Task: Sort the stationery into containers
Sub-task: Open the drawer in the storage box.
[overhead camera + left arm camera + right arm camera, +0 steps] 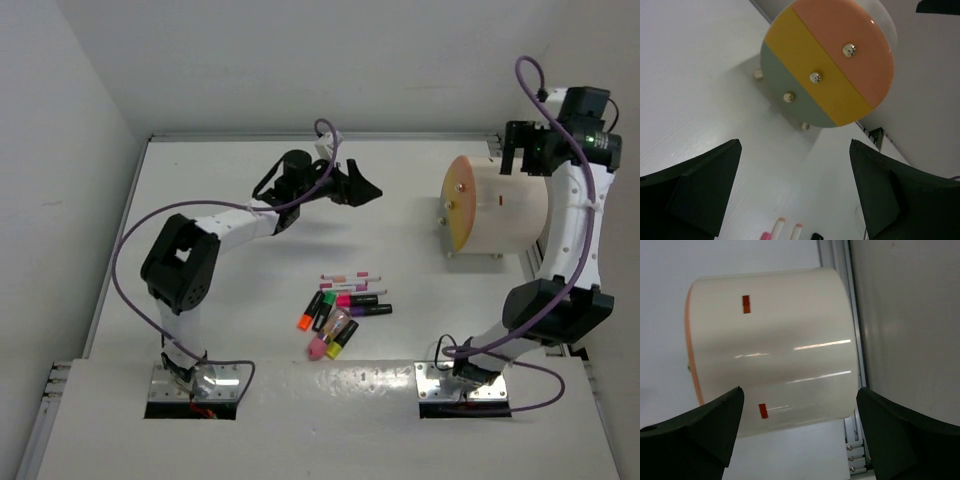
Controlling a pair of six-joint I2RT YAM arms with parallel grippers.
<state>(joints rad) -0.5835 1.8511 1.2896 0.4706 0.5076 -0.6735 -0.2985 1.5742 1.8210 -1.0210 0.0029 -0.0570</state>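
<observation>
Robotics lab cell: plain white walls [300,60], white table [230,170], arms [180,265] bolted on metal base plates [195,385].

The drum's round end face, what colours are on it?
The end face has three bands: peach-orange, yellow, grey-green. Clearest in the left wrist view.

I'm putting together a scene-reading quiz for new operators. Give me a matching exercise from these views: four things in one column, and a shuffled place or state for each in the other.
Column A
1. drum
2. left end effector
3. right end effector
4. highlighters

Column B
a. clustered on the near middle of the table
b. open, facing the cream curved wall
c. lying on its side at the right of the table
d. open, pointed at the three-coloured round face with knobs

Pairs: 1-c, 2-d, 3-b, 4-a
</observation>
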